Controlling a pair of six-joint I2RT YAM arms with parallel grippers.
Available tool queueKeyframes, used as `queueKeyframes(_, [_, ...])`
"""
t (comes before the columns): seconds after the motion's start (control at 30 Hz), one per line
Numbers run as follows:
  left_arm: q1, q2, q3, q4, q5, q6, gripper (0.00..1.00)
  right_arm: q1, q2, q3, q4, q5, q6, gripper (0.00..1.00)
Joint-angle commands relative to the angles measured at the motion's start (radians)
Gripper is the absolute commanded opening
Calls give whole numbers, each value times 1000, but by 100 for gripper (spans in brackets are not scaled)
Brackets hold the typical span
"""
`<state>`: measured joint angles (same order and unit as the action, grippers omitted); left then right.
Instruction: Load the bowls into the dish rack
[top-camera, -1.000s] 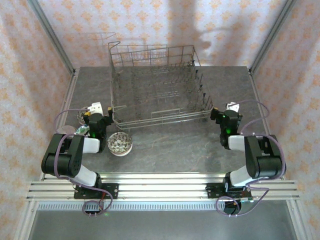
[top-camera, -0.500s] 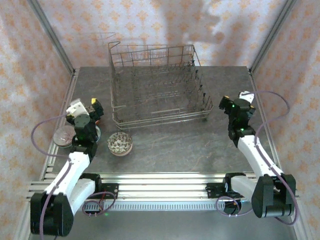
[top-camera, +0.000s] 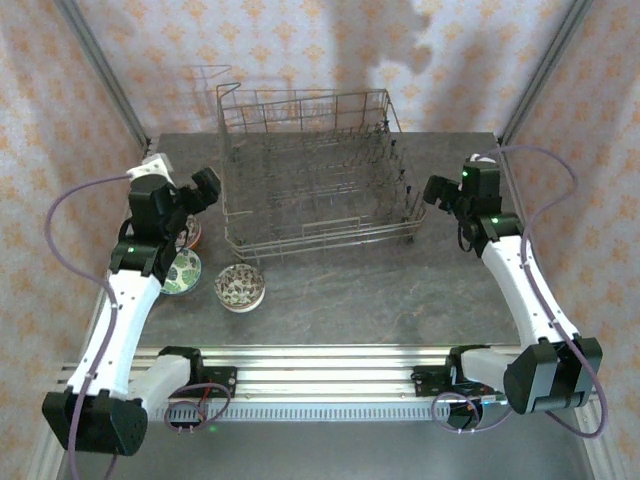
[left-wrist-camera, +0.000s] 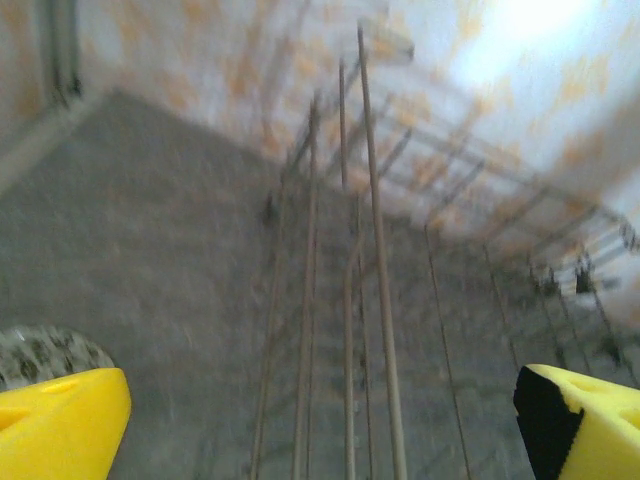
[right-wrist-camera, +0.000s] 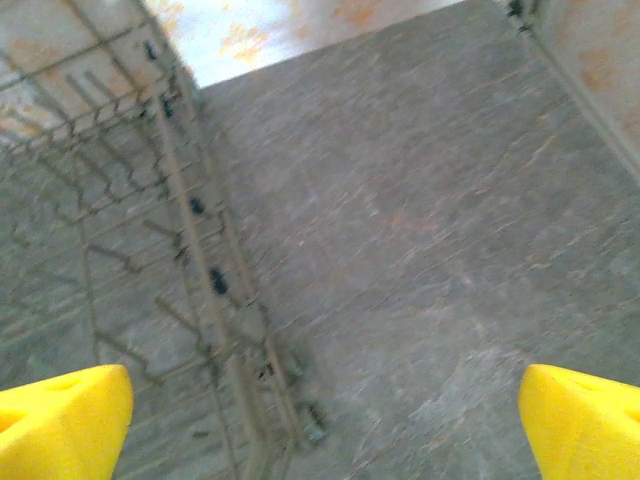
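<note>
Bowls (top-camera: 240, 287) on surface (top-camera: 400, 290) off rack (top-camera: 320, 236) near-left corner, base-side of and below left end effector (top-camera: 205, 187). Right end effector (top-camera: 437, 192) well apart, across rack. Both spread wide, empty; left arm nearer, so prob its pick.

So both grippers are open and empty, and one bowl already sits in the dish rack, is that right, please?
Not quite: in the top external view the dish rack holds no bowl; the speckled bowl and green-patterned bowl stand on the table beside it. The left gripper and right gripper are indeed open and empty.
</note>
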<state>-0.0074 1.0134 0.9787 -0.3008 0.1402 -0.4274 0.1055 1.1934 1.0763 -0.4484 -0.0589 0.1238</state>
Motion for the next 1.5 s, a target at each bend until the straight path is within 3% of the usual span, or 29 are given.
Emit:
queueKeyframes(0.0, [-15, 69, 41, -94, 163, -28, 99, 34, 26, 47, -90, -48, -1, 98])
queueKeyframes(0.53, [-146, 213, 118, -190, 265, 64, 97, 60, 156, 125, -195, -35, -4, 96])
queueKeyframes(0.93, [-277, 283, 153, -232, 266, 114, 98, 56, 304, 194, -234, 72, 1, 92])
queueKeyframes(1.3, [-445, 340, 218, -277, 237, 154, 98, -67, 342, 220, -281, 128, 34, 88])
queueKeyframes(1.47, [-544, 361, 241, -277, 221, 112, 98, -142, 345, 241, -296, 141, 25, 90])
